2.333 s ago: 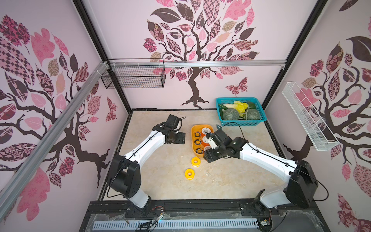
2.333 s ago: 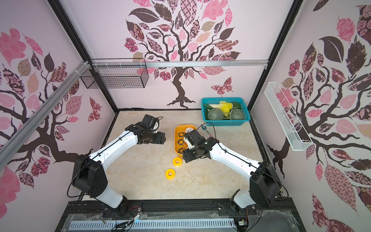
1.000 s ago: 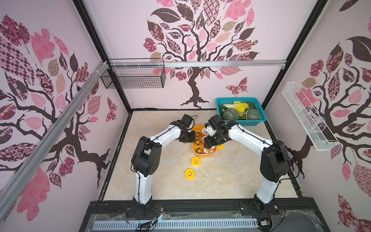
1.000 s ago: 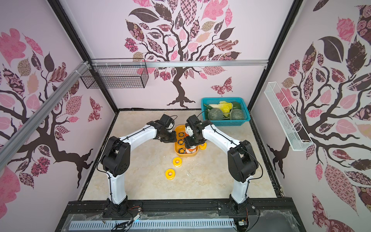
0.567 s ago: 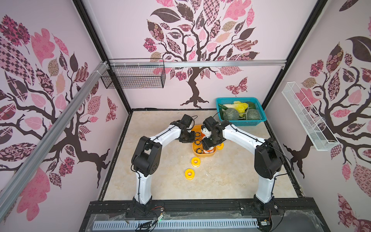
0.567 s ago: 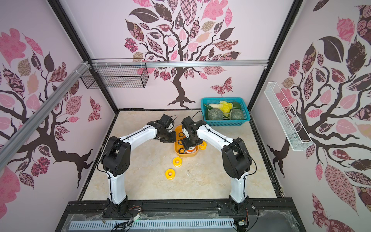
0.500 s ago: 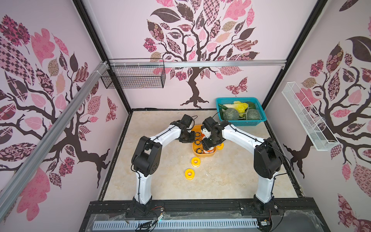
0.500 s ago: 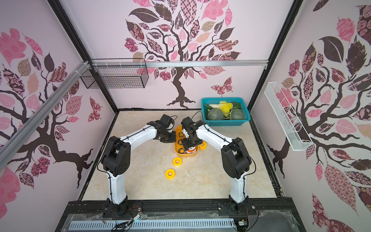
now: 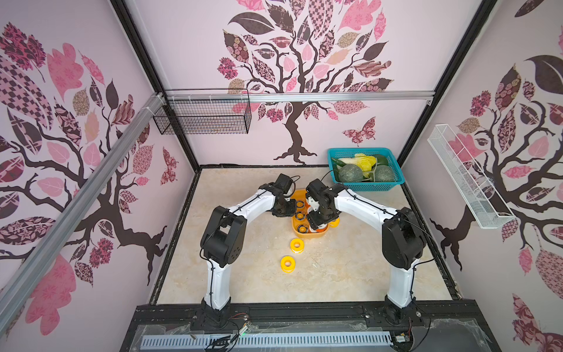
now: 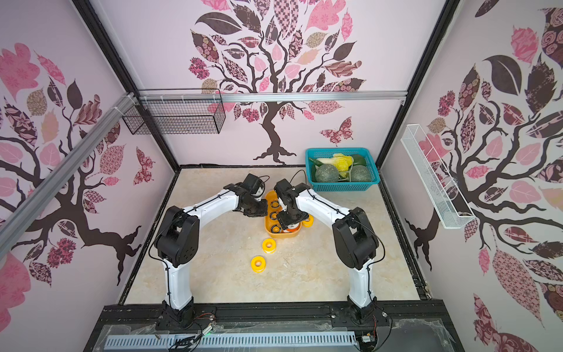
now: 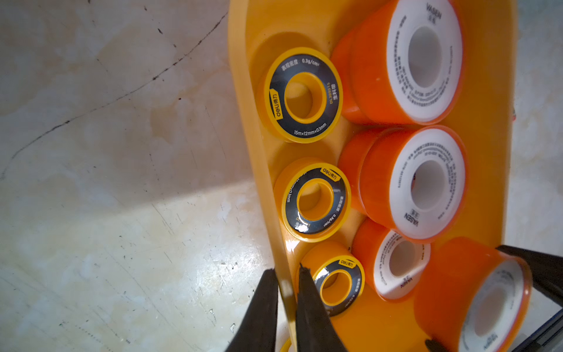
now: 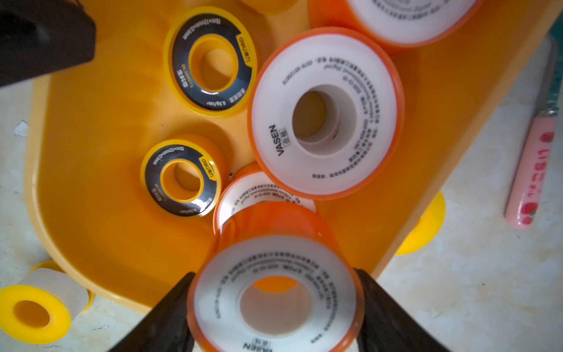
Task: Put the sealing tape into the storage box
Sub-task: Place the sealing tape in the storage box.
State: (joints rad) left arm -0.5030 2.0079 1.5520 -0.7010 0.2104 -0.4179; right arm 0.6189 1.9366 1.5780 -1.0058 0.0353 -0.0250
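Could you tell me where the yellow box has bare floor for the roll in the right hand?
The storage box has bare floor at its rounded end, between wall and black-faced spools. Beside the white-faced rolls it is crowded.

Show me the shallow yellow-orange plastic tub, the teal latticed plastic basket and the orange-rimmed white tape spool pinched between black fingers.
Yellow-orange tub [image 12: 91, 158]: right wrist view, on its bare floor.
Teal basket [image 9: 370, 186]: in a top view, on its front wall.
Orange-rimmed spool [image 12: 333, 304]: right wrist view, on its white face.
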